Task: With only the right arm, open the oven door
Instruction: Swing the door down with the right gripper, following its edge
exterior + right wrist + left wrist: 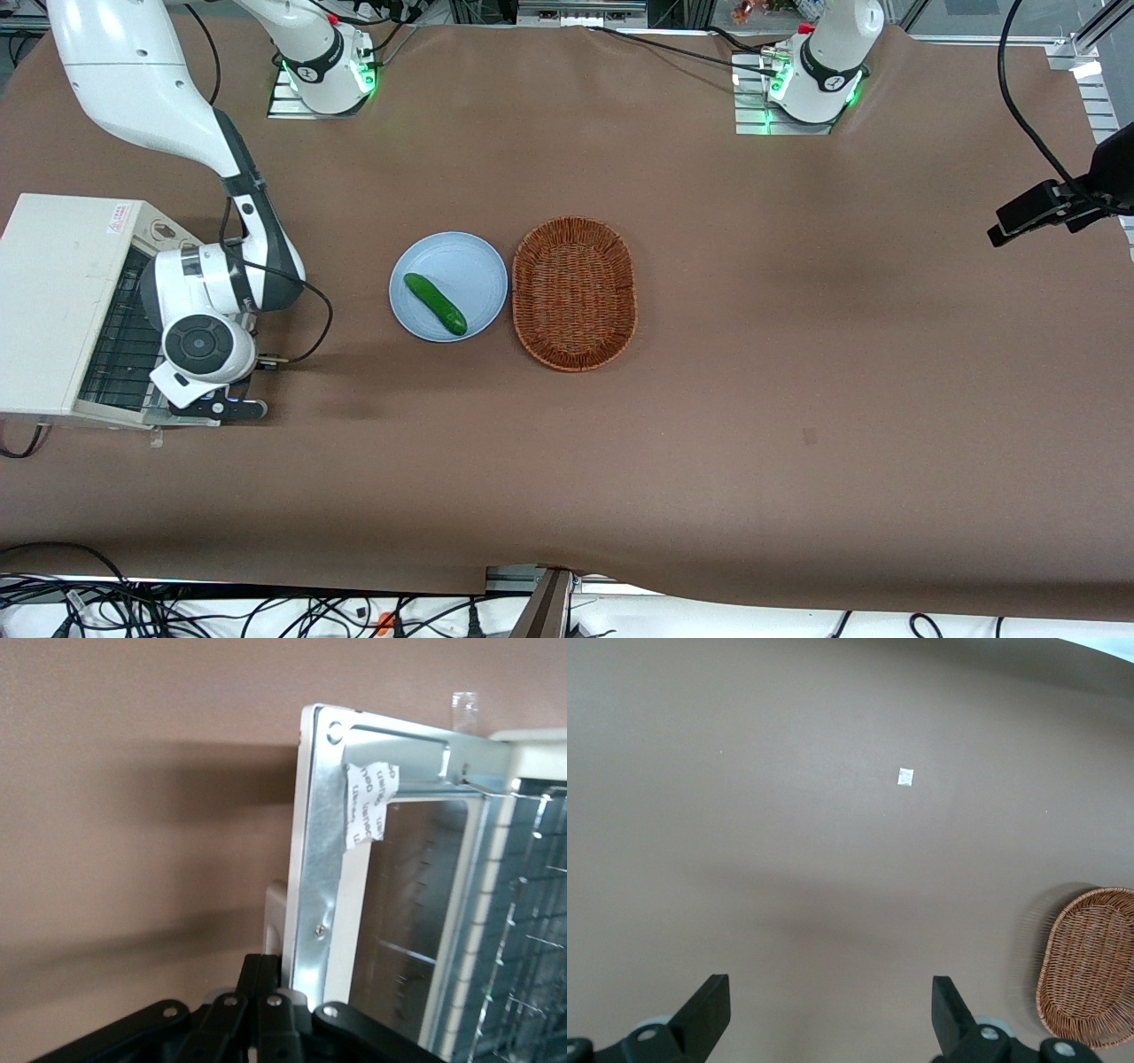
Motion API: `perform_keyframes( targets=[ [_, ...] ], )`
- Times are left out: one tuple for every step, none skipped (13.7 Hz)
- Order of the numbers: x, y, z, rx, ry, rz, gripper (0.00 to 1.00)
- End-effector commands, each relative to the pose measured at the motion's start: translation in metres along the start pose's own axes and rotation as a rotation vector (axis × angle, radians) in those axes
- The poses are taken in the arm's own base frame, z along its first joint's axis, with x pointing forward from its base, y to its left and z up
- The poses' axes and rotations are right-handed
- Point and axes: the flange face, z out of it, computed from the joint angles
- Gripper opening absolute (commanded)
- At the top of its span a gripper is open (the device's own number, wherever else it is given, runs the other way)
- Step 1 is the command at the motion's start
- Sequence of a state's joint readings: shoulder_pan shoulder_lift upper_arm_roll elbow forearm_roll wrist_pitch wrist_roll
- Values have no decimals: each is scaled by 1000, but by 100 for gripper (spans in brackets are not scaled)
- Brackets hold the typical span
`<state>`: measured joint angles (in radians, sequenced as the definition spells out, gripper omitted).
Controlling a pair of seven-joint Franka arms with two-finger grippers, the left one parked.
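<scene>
The white toaster oven (pixel 53 292) stands at the working arm's end of the table. Its oven door (pixel 323 859) is swung down and open, inner silver frame and glass window (pixel 407 904) facing up, a torn strip of tape (pixel 370 797) on the frame. From the front, the door (pixel 151 415) shows only as a silver edge low beside the wire rack (pixel 124 341). The right arm (pixel 204 124) bends down over it. My gripper (pixel 263 964) is at the door's outer edge by the pale handle (pixel 275 917), with both fingers pressed together. In the front view the gripper (pixel 232 409) sits at the door's free edge.
A pale blue plate (pixel 469 257) carrying a green cucumber (pixel 435 303) lies mid-table, with an oval wicker basket (pixel 574 292) beside it, also in the left wrist view (pixel 1090 966). The parked arm's black gripper hangs at its end of the table. Brown cloth covers the table.
</scene>
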<state>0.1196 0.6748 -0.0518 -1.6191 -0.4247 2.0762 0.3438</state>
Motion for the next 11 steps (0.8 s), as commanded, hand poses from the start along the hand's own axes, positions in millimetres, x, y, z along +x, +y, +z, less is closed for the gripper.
perform_keyframes(
  targets=[
    [13,6,10,-5,33,10,0],
    [13,3,16,-3,34,4,0],
    [14,2,18,1,38,4,0],
    [14,2,19,4,41,2,0],
    [13,-2,20,8,37,1,0],
    [11,-5,20,19,32,2,0],
    [10,-12,18,44,26,2,0],
    [9,-17,17,64,20,7,0],
    [8,-22,16,93,11,16,0],
    [6,-35,10,128,8,15,0],
    [4,-42,3,156,1,18,0]
  ],
)
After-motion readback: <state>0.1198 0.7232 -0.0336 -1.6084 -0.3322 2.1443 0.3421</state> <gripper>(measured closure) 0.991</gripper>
